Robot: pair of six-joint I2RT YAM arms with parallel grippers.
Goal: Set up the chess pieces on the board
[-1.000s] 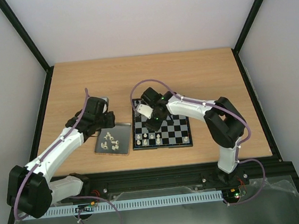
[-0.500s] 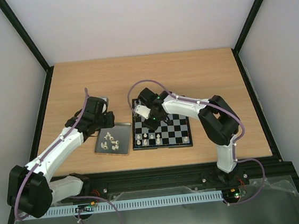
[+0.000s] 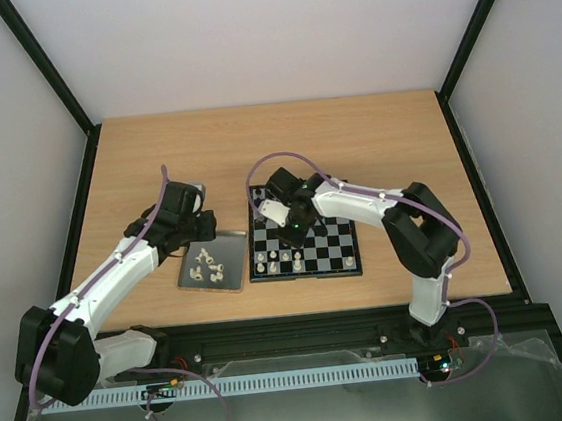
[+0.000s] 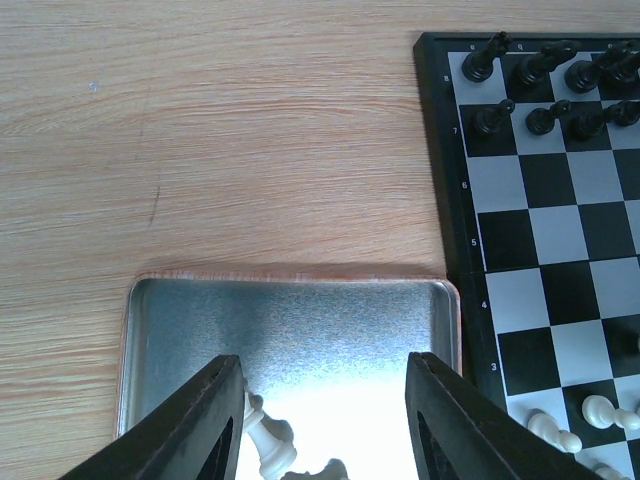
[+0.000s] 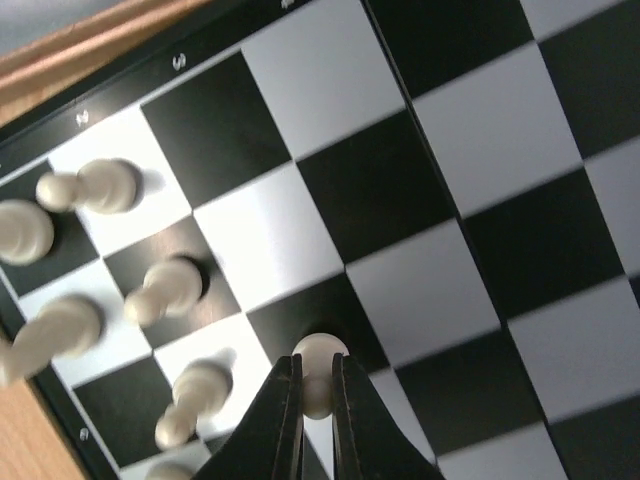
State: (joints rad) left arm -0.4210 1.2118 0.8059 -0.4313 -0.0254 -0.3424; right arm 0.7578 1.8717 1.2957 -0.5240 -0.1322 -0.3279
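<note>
The board point(image 3: 337, 246) lies at mid-table with several white chess pieces point(image 3: 274, 262) on its near-left squares. My right gripper point(image 3: 292, 236) hovers low over those squares. In the right wrist view it point(image 5: 317, 368) is shut on a white pawn point(image 5: 320, 346) above a black square, with more pawns point(image 5: 165, 290) standing to the left. My left gripper point(image 4: 322, 365) is open above a metal tray point(image 4: 300, 320). A white piece point(image 4: 265, 440) lies on the tray by the left finger point(image 4: 205, 420). Black pieces point(image 4: 540, 70) line the board's far rows.
The grey tray point(image 3: 228, 244) with a tan edge sits just left of the board and touches its rim point(image 4: 440, 150); loose white pieces point(image 3: 206, 264) lie in it. Bare wooden table point(image 3: 374, 140) stretches beyond both. Black frame rails border the table on both sides.
My right gripper's jaws have closed onto the white pawn, and its wrist shifted slightly left, then back right. The left arm has stayed still over the tray.
</note>
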